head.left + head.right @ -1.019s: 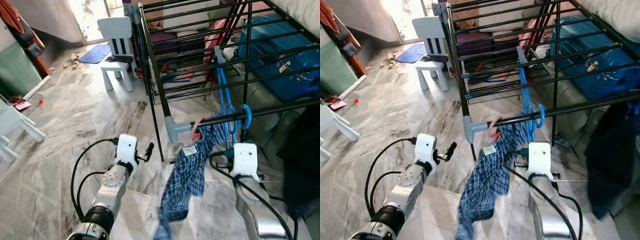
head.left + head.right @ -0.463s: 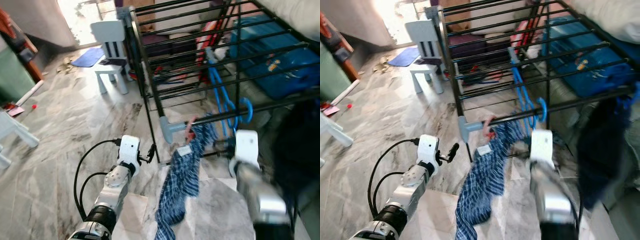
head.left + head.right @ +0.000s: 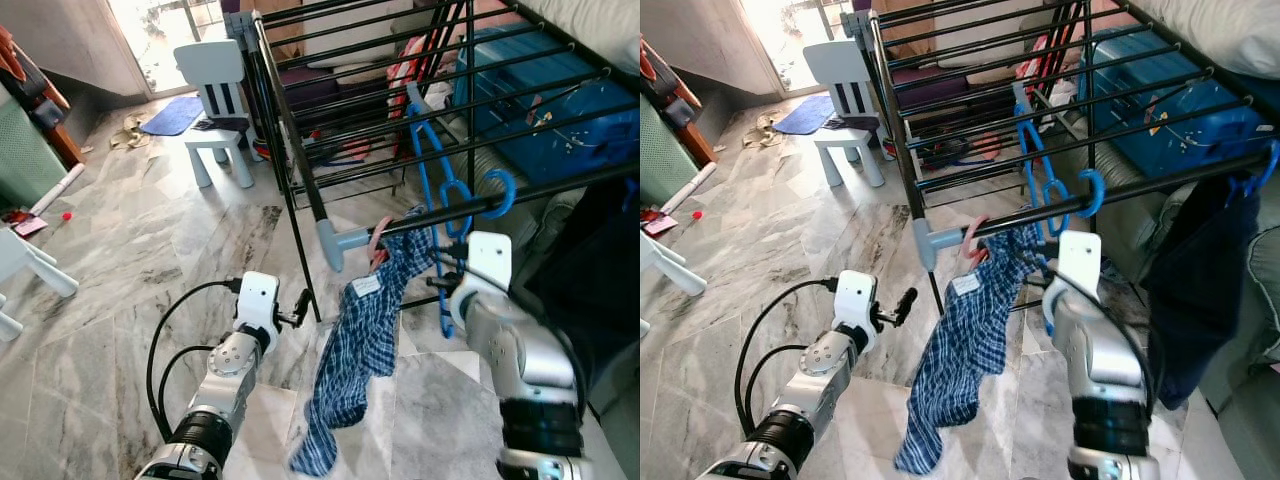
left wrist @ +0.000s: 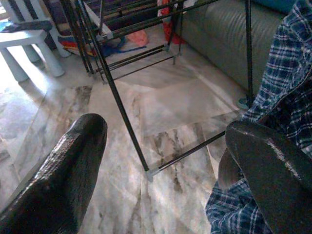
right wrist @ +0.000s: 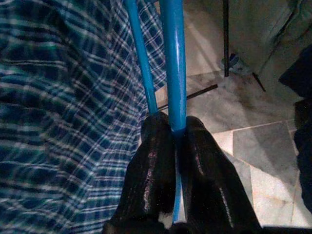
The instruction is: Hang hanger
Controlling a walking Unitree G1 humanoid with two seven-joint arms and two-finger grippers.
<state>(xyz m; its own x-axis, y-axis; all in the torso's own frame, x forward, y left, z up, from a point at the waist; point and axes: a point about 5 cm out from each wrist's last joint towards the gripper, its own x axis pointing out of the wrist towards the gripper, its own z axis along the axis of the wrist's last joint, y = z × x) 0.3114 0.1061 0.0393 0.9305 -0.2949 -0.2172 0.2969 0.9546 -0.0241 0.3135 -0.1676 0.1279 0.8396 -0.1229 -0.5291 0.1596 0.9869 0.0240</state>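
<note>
A blue hanger (image 3: 432,165) has its hook (image 3: 499,193) over the front rail (image 3: 560,185) of the black drying rack (image 3: 300,110). My right gripper (image 3: 446,286) is just under that rail, shut on the hanger's lower blue bar (image 5: 171,58). Its fingers (image 5: 153,146) press the bar from both sides. Beside it, a blue plaid shirt (image 3: 362,340) hangs from a pink hanger (image 3: 378,240) on the same rail, near the grey corner joint (image 3: 335,243). My left gripper (image 3: 300,303) is low, left of the shirt, open and holding nothing (image 4: 163,129).
A dark garment (image 3: 590,260) hangs from the rail at the right. A blue case (image 3: 540,110) lies behind the rack. A white child's chair (image 3: 215,100) and a blue mat (image 3: 172,115) stand at the back left. Marble floor (image 3: 120,250) spreads to the left.
The whole view has shifted. My right gripper has risen closer to the rail, still holding the blue hanger. The plaid shirt now hangs straighter. The left arm has hardly moved.
</note>
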